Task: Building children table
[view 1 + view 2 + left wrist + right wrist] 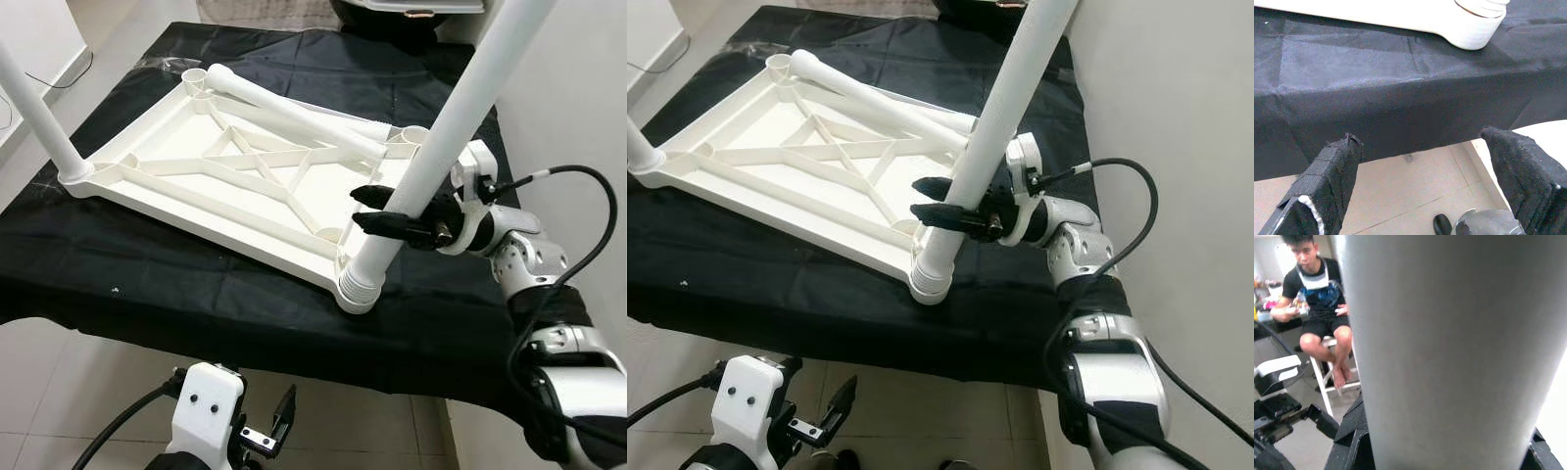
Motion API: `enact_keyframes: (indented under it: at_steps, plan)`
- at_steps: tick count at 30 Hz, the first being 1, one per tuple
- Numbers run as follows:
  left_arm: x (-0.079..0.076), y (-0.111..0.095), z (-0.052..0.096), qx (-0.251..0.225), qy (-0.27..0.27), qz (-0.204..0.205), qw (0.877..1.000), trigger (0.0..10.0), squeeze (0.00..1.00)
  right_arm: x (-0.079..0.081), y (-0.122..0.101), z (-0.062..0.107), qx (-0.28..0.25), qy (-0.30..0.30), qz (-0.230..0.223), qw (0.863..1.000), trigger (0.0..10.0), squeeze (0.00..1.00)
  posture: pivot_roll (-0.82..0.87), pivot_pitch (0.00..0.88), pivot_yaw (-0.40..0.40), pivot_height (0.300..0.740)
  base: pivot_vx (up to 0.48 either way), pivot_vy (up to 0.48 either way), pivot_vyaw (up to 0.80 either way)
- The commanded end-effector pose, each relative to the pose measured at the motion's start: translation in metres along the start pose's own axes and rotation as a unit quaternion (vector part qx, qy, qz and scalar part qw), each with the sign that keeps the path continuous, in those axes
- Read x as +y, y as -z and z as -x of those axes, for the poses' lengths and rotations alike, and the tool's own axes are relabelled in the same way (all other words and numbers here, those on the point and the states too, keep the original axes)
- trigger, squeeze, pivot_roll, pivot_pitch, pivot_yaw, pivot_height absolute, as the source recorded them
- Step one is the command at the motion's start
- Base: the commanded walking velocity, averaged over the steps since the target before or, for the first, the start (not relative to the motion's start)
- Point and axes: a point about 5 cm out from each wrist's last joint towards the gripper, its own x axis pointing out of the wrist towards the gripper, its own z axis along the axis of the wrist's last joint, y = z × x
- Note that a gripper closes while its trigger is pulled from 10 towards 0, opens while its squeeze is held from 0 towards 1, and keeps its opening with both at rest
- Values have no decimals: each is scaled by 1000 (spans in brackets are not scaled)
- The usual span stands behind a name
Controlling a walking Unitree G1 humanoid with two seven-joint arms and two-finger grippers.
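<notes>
Head eyes: high up, look forward and down at black cloth tabletop (118, 284) with upside-down white plastic table (167, 147); both share same scene. Left wrist view: about tabletop height, in front of edge, looks forward and down at cloth front and corner of white table. Right wrist view: very close against white round leg (1449, 352), faces room past it.

One white ribbed plastic tabletop (186, 176), upside down. Four white round plastic legs: 2 standing in corner sockets (460, 117) (34, 113), 2 lying across the tabletop (294, 117). One black cloth-covered bench (147, 284). One seated person (1317, 298).
</notes>
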Motion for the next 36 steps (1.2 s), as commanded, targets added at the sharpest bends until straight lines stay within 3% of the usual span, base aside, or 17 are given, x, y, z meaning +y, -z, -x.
enact_keyframes:
  at_steps: [1, 10, 13, 19, 33, 36]
  plan:
    - [-1, 3, 1, 6, 0, 3, 1000, 10000, 0, 12, 42, -7, 59, -23, -77, 995, 0, 0, 159, 231, -45, 740, 0, 0, 0]
    - [-1, 3, -1, 5, 2, 2, 1000, 10000, 0, 15, 35, -30, 80, -37, -44, 995, 0, 0, 153, 228, -46, 740, 0, 0, 0]
    - [-1, 3, -1, 5, 2, 2, 1000, 10000, 0, 15, 35, -30, 80, -37, -44, 995, 0, 0, 153, 228, -46, 740, 0, 0, 0]
    - [-1, 2, -3, 1, -1, 2, 1000, 10000, 0, 16, 44, -48, 97, -31, -32, 994, 0, 0, 154, 234, -52, 740, 0, 0, 0]
    - [-2, 2, -3, -1, 0, 2, 1000, 10000, 0, 21, 55, -55, 141, -15, 7, 990, 0, 0, 150, 239, -53, 740, 0, 0, 0]
    - [-2, 2, -3, -1, 0, 2, 1000, 10000, 0, 16, 56, -59, 148, 20, 15, 989, 0, 0, 145, 240, -54, 740, 0, 0, 0]
